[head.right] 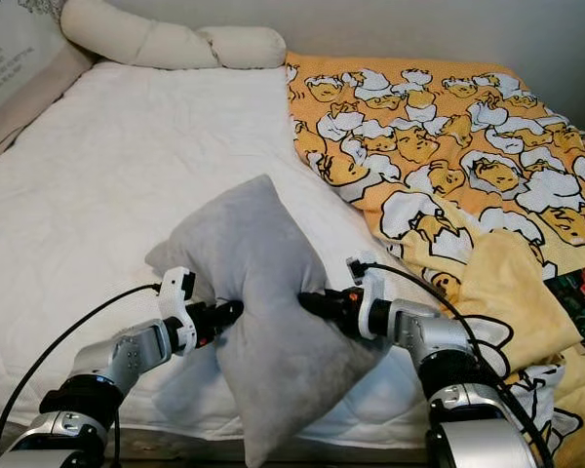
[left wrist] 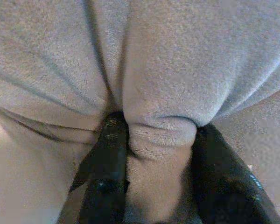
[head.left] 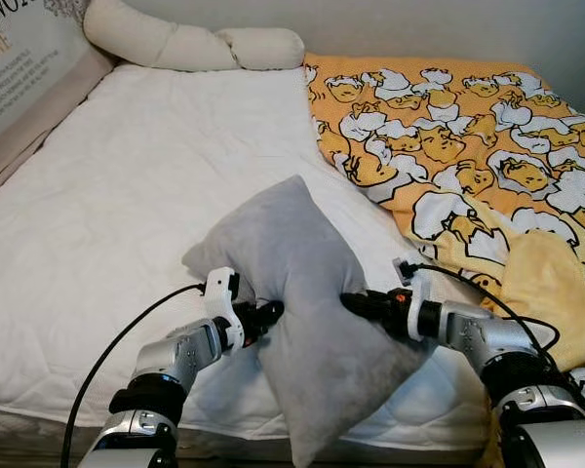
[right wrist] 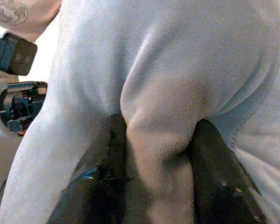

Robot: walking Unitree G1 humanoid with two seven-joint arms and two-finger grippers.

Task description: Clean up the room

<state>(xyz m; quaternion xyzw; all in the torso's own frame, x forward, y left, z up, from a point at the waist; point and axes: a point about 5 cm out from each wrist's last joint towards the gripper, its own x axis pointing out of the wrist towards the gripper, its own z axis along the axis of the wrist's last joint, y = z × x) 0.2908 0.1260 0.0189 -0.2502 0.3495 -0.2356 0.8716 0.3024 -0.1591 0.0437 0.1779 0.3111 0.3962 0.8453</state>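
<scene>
Pillow (head.left: 302,292) at lower centre, soft and light by its sag, bunches where left gripper (head.left: 265,314) and right gripper (head.left: 356,302) pinch opposite edges.

A bed (head.left: 97,224) covered in a white quilted mattress pad is filling the scene; a long cream bolster pillow (head.left: 190,44) is lying across its head, and a yellow blanket printed with cartoon characters (head.left: 458,146) is spreading over its right side, bunching up near the foot, where its plain yellow underside is showing
</scene>
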